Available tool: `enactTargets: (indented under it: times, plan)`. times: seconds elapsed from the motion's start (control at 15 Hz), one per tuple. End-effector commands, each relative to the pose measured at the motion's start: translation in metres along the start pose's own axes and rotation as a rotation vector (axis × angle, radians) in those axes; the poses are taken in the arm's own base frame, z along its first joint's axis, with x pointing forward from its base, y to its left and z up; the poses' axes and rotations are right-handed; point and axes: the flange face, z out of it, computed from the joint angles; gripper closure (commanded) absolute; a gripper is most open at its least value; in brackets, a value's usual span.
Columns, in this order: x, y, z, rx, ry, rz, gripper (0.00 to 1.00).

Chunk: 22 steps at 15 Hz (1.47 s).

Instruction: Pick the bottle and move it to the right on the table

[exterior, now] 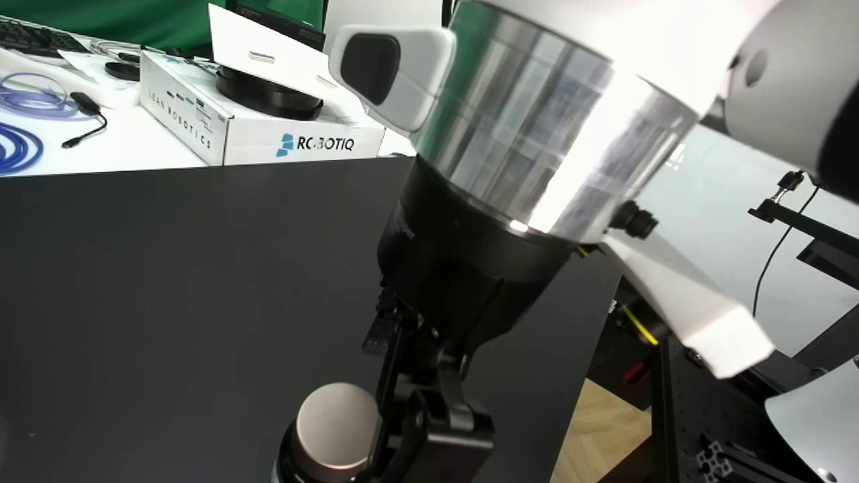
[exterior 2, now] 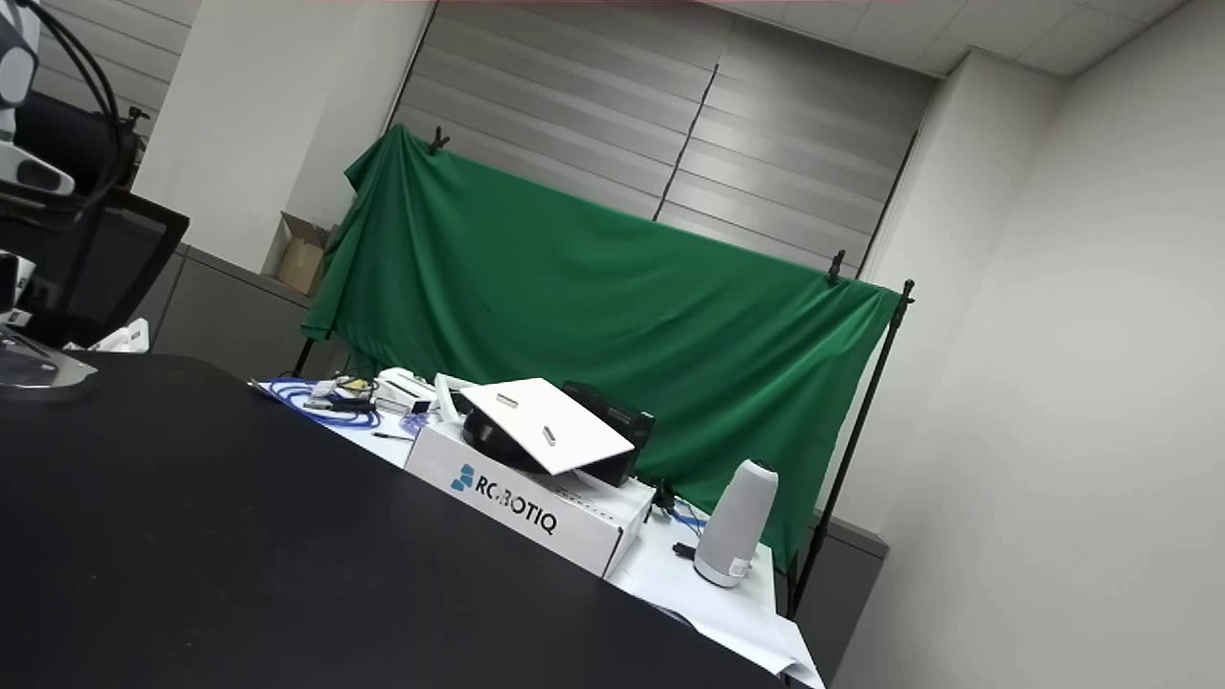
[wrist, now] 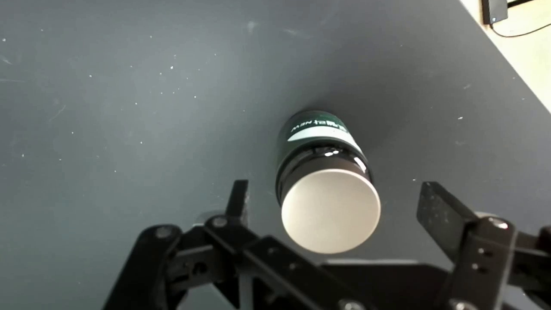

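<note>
The bottle stands upright on the black table in the wrist view. It has a dark body, a green and white label and a round off-white cap. My gripper is open, with one finger on each side of the cap and a gap on both sides. In an exterior view the bottle's cap shows at the bottom edge, beside my gripper; its lower body is cut off. The table also shows in both exterior views. Bottle and gripper are out of view in an exterior view.
A white Robotiq box with a white panel on top stands beyond the table's far edge, in both exterior views. Blue coiled tubing lies left of it. A grey-white device stands there too. The table's angled edge is well away from the bottle.
</note>
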Motion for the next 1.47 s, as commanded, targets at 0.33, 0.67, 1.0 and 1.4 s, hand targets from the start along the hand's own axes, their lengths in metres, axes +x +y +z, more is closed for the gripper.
enactTargets:
  times: [0.33,0.67,1.0,1.4]
  plan:
    - [-0.003,0.001,0.018,-0.03,0.063,-0.032,0.27]
    - [-0.005,0.006,0.023,-0.039,0.093,-0.025,0.61]
    - [-0.007,0.037,-0.018,-0.135,0.085,0.02,0.64]
    - [-0.053,0.11,-0.093,-0.295,-0.012,0.167,0.64]
